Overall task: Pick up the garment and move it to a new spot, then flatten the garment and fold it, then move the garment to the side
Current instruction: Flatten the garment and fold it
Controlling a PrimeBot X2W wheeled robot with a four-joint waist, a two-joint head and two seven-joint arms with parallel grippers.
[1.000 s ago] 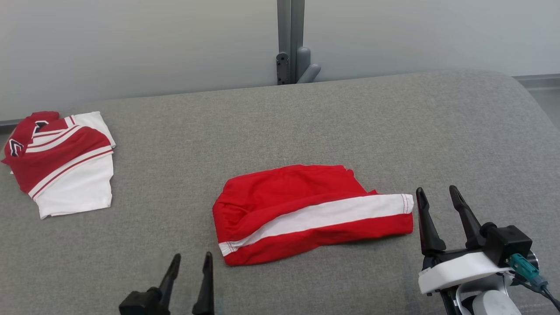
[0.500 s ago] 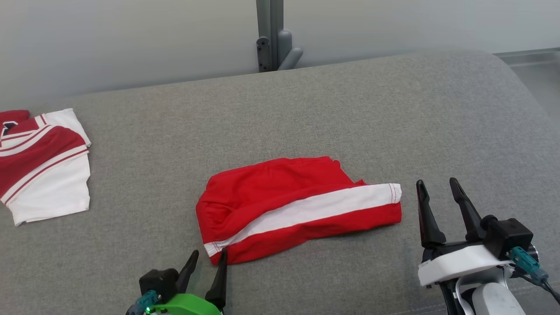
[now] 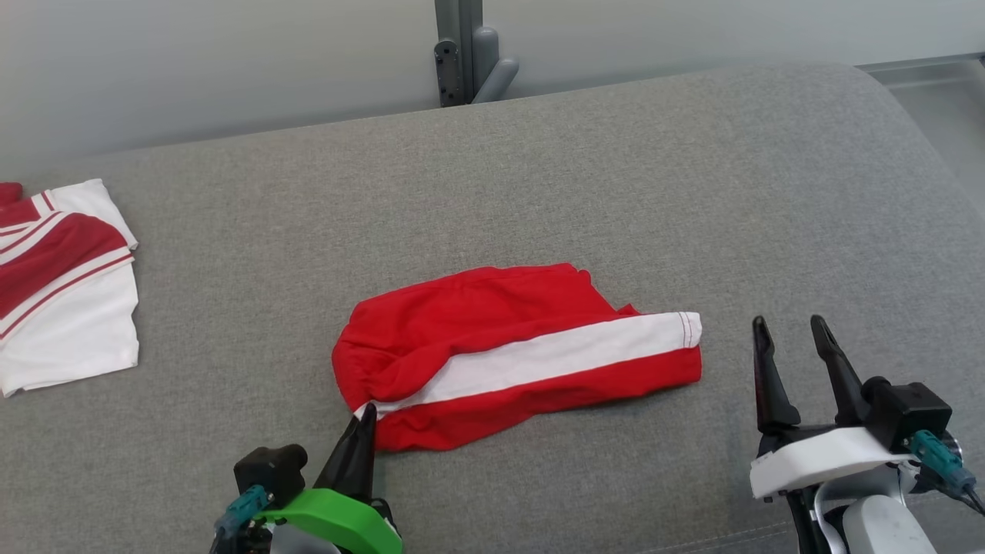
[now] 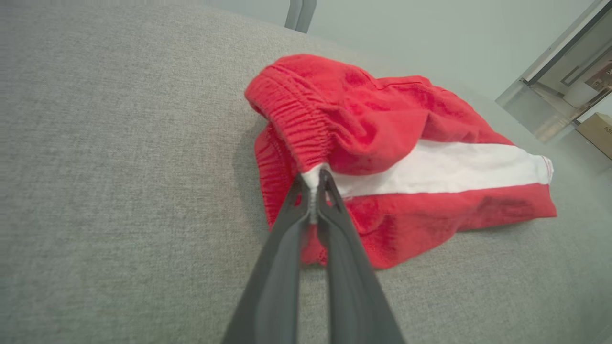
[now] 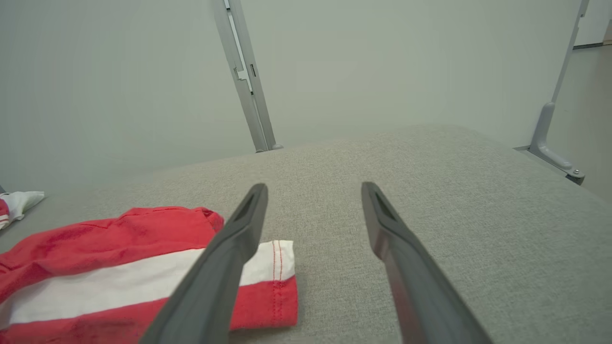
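Left gripper [image 3: 367, 413]: half a second back its fingers stood apart just short of the cloth. Now they are pressed together, pinching the near-left corner of the red shorts [image 3: 508, 354]. In the left wrist view the left gripper [image 4: 313, 184] bites right where the white stripe [image 4: 444, 167] meets the gathered waistband [image 4: 291, 119]. Whether it has caught both layers or just the top one, I cannot tell from here.

Shorts lie rumpled in the middle of the grey cushion [image 3: 616, 169], somewhat toward its front edge, with the hem end pointing to the right edge. Nothing is lifted yet; the cloth rests on the cushion all round.

Right gripper [image 3: 789, 327]: fingers spread wide, holding nothing, hovering just beside the hem end and clear of it.

The head camera has swung, so the scene's slide in the frame is no move of the cloth.

A red-and-white garment [image 3: 61, 292] sits folded at the left edge, well apart.

Reading: the grasp is made, so the pick-up step has begun. Lift and carry to a new spot should follow. Before that, the right gripper will likely close on the hem end, so the shorts are held at both ends.
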